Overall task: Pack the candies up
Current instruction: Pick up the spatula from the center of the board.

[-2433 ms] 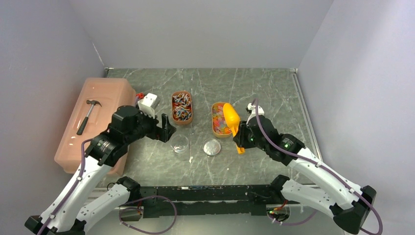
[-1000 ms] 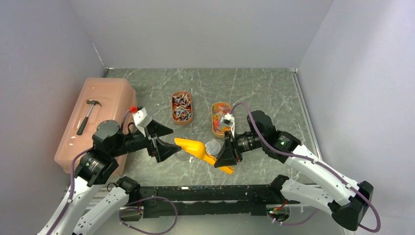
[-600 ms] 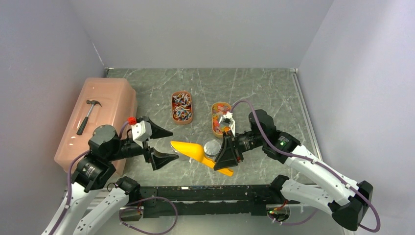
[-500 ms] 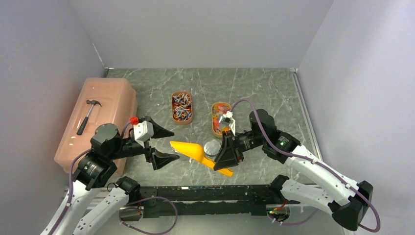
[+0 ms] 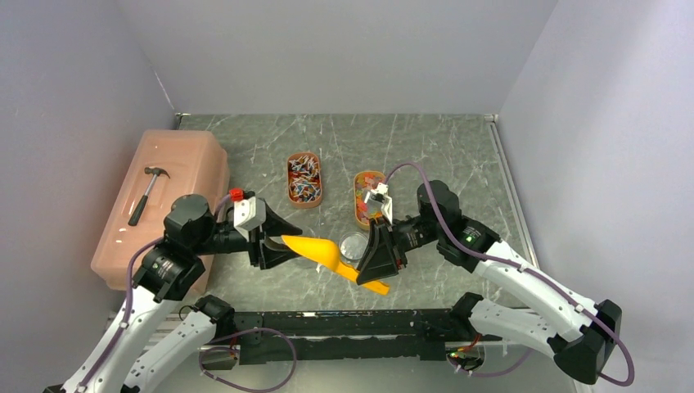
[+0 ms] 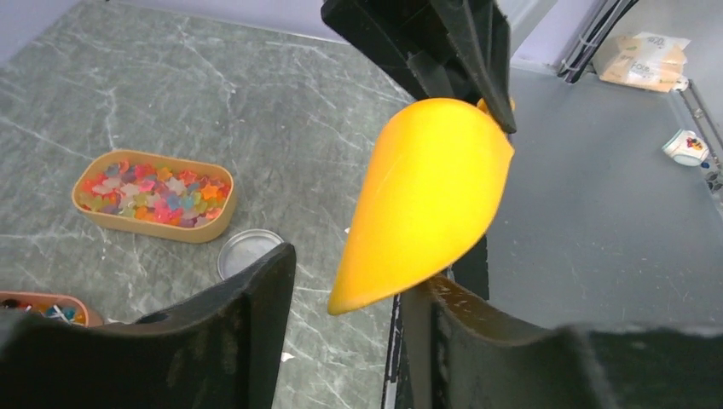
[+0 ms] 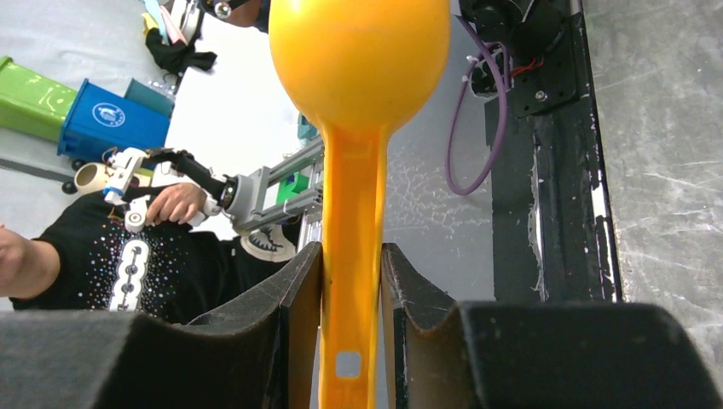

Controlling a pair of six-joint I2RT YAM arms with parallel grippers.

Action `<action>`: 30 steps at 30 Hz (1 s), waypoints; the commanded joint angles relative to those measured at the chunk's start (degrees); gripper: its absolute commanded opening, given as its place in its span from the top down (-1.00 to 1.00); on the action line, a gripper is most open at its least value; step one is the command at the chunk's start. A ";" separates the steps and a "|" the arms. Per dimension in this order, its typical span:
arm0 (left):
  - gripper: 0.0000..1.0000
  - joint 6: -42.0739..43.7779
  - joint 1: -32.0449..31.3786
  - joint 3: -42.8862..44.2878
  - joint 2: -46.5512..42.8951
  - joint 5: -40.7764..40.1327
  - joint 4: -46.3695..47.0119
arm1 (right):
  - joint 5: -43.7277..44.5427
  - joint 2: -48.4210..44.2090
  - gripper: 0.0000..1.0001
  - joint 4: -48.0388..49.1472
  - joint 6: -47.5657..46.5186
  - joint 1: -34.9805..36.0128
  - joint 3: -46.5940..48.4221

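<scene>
Figure: two-arm station seen from above and from both wrists.

Tabletop [image 5: 425, 147]: grey marbled slab. Walls close it at the left, back and right, and a black rail runs along the near edge.

Scoop: yellow-orange plastic scoop [image 5: 326, 252] [image 6: 426, 196] [image 7: 358, 51], held level above the near-centre of the tabletop, bowl pointing left.

Right jaws: on the right arm [image 5: 491, 254], closed narrowly on the scoop's flat handle, one pad on each side (the wrist view shows no gap).

Left jaws: on the left arm [image 5: 164, 270], part-open and straddling the scoop's pointed tip. A gap shows on one side, while the other black finger [image 6: 477, 332] lies just beside the bowl's edge. Nothing is clamped.

Glossy mixed-colour candies [image 5: 366, 209] [image 6: 153, 189]: lying in the right-hand oval orange tray [image 5: 357, 192] [image 6: 153, 232], mid-tabletop, partly hidden under the right wrist.

Wrapped red, blue and white candies [image 5: 304, 178]: lying in the left-hand oval orange tray [image 5: 304, 205], beside the first tray but apart from it.

Small round clear dish [image 5: 353, 244] [image 6: 247, 251]: on the tabletop just nearer than the right-hand tray, beside the scoop.

Pink translucent plastic box [image 5: 184, 160]: against the left wall, carrying a hammer [image 5: 147, 192] on its lid, close to the left arm's elbow.

Open room: bare grey surface lies between the trays and the back wall, and along the right edge.
</scene>
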 commanded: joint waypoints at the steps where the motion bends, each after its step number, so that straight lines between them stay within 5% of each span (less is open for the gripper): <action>1: 0.03 -1.04 0.14 1.92 -1.50 2.91 4.96 | -1.83 -0.45 1.00 4.67 0.92 0.36 -0.43; 11: 0.57 -3.96 0.16 1.40 -1.84 4.88 7.99 | -2.16 -0.32 1.00 7.50 2.74 0.42 -1.30; 14: 0.93 -3.97 0.19 1.18 -1.43 5.10 7.90 | -2.07 -0.39 1.00 8.04 3.24 0.45 -1.40; 22: 0.95 -6.41 0.15 -0.57 -2.47 6.39 11.20 | -0.71 0.64 1.00 6.61 2.47 0.41 -1.47; 25: 0.95 -6.63 0.15 -0.95 -2.84 5.68 11.06 | 1.12 0.67 0.57 4.47 0.92 0.44 -0.93; 30: 0.95 -6.69 0.17 -1.58 -3.80 3.08 9.70 | 4.64 0.37 0.17 0.08 -2.31 0.45 0.41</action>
